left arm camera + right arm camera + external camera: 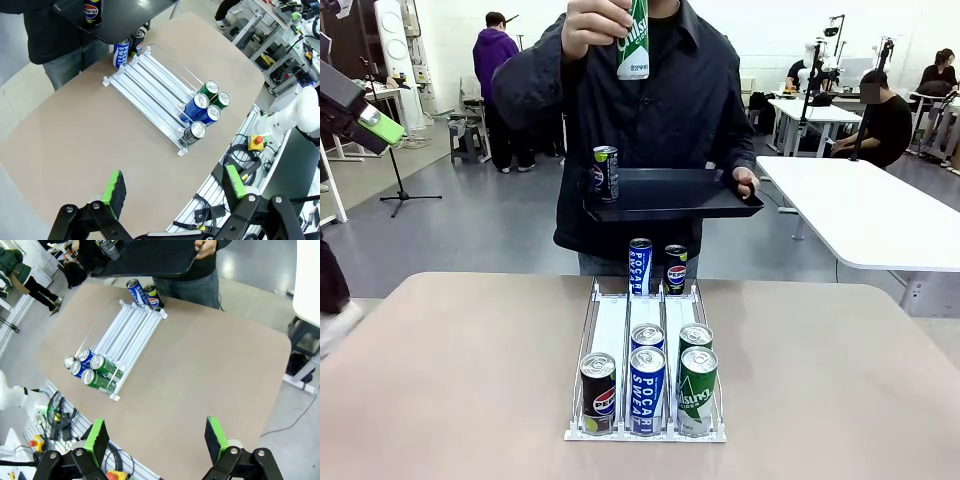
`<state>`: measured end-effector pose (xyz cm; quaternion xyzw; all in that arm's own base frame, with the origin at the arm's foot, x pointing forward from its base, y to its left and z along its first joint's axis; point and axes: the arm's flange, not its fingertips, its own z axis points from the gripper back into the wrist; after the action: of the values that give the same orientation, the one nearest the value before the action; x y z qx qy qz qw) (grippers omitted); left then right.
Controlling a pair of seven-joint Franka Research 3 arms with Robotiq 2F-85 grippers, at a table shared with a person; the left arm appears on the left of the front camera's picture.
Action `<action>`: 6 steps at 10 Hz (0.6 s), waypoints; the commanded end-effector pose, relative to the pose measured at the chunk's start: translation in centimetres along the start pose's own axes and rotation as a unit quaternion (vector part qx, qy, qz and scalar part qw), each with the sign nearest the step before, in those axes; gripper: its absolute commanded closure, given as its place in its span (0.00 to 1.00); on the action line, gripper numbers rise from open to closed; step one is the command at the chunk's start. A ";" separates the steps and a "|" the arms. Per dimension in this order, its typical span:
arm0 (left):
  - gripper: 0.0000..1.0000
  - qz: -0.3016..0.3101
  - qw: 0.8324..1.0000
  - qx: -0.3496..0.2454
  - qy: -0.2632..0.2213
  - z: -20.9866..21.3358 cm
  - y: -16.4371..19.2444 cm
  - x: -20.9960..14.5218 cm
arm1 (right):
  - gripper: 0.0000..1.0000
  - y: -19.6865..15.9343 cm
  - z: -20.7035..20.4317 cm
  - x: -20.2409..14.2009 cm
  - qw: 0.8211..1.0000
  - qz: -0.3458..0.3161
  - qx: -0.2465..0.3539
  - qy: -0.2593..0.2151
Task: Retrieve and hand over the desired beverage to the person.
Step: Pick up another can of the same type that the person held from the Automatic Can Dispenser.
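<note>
left pincer [174,184] and right pincer [156,434] both hang high over the tabletop [840,380] with jaws spread wide and nothing between the green pads.

across the tabletop the person [650,110] holds up a white-and-green can [634,40] in one hand and carries a black tray [670,195] with a pepsi can [605,172] on it in the other. judging by that raised can, the wanted drink is probably a green one. the front green can [697,390] stands upright at the near end of the right lane of the white rack [610,320], with a second green can [696,340] close behind it and a blue can [647,390] just beside it in the middle lane.

it looks unopened, so likely full: fairly heavy for its size, stiff against a moderate squeeze, but thin-walled and liable to dent if crushed. the painted wall is smooth and may slip. best hold is across the upper body, above the lane rails, pads set on the near and far curves or the free outer side, kept upright for the handover.
</note>
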<state>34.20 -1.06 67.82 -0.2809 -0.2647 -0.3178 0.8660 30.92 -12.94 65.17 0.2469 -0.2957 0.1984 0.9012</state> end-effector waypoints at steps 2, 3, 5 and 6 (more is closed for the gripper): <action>0.00 -0.002 1.000 -0.001 -0.003 0.0 0.0 0.2 | 0.00 0.0 -0.1 0.2 1.000 0.005 0.018 -0.009; 0.00 -0.002 1.000 -0.001 -0.003 0.0 0.0 0.2 | 0.00 0.0 -0.1 0.2 1.000 0.005 0.018 -0.009; 0.00 -0.002 1.000 -0.001 -0.003 0.0 0.0 0.2 | 0.00 0.0 -0.1 0.2 1.000 0.005 0.018 -0.009; 0.00 -0.002 1.000 -0.001 -0.003 0.0 0.0 0.2 | 0.00 0.0 -0.1 0.2 1.000 0.005 0.018 -0.009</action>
<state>34.20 -1.06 67.82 -0.2809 -0.2647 -0.3178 0.8660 30.92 -12.94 65.17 0.2469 -0.2957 0.1985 0.9012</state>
